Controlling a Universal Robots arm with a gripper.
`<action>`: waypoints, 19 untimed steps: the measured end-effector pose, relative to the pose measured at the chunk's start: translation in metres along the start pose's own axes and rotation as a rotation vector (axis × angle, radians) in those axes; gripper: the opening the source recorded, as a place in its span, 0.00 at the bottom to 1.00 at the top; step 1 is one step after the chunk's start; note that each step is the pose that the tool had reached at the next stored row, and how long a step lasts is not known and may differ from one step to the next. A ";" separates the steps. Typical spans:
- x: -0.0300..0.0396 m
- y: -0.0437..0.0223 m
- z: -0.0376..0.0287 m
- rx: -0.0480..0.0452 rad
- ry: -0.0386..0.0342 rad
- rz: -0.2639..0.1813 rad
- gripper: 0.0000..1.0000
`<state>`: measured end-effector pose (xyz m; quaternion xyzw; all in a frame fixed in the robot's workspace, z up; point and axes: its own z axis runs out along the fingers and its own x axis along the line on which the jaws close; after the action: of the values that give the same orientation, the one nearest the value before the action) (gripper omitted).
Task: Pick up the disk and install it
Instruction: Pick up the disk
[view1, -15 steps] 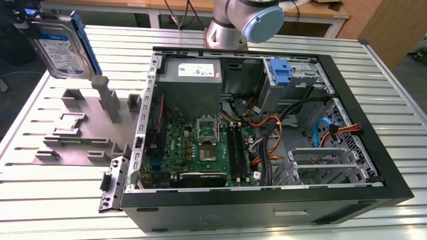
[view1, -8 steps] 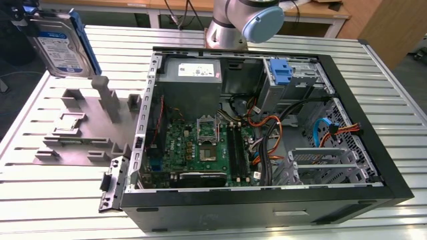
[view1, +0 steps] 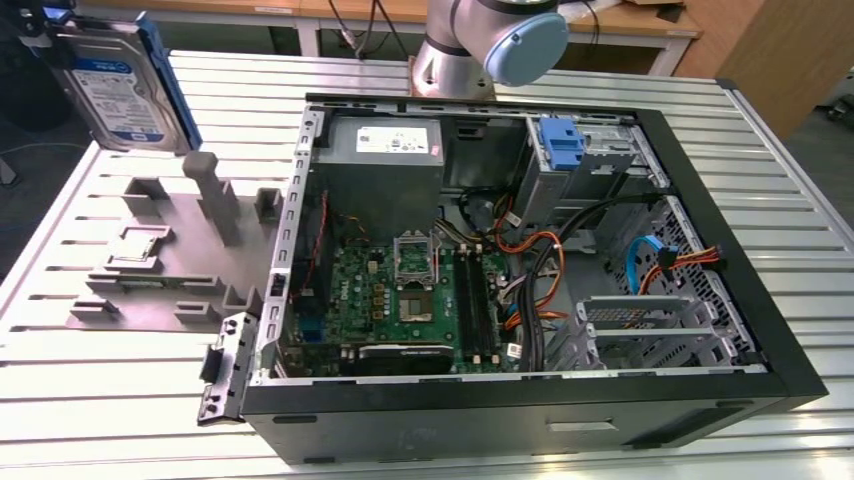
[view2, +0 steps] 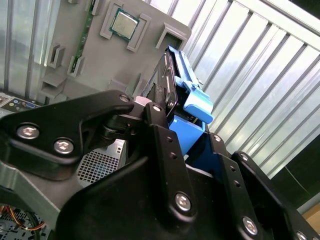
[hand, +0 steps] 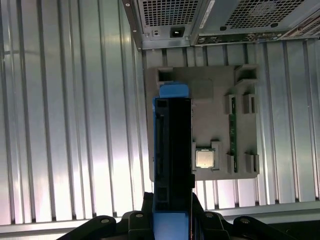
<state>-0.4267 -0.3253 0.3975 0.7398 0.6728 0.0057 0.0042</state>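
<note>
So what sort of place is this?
Probably a robotics lab bench for computer assembly: an open computer case on a slatted metal table, a grey parts fixture, and the gripper holding the disk.

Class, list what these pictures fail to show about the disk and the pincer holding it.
1. Exterior view: the print on the label of the disk is too small to read.
2. First wrist view: the disk is seen edge-on, so its label is hidden.
3. Second wrist view: the pincer covers the disk's lower end, so the grip itself is hidden.
</note>
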 end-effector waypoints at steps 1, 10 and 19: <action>0.0000 0.0000 -0.0006 0.0000 0.0000 0.000 0.37; 0.0000 0.0001 -0.0060 0.0000 0.0000 0.000 0.37; 0.0000 0.0002 -0.0114 0.0000 0.0000 0.000 0.37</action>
<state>-0.4267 -0.3253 0.4089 0.7398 0.6728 0.0057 0.0042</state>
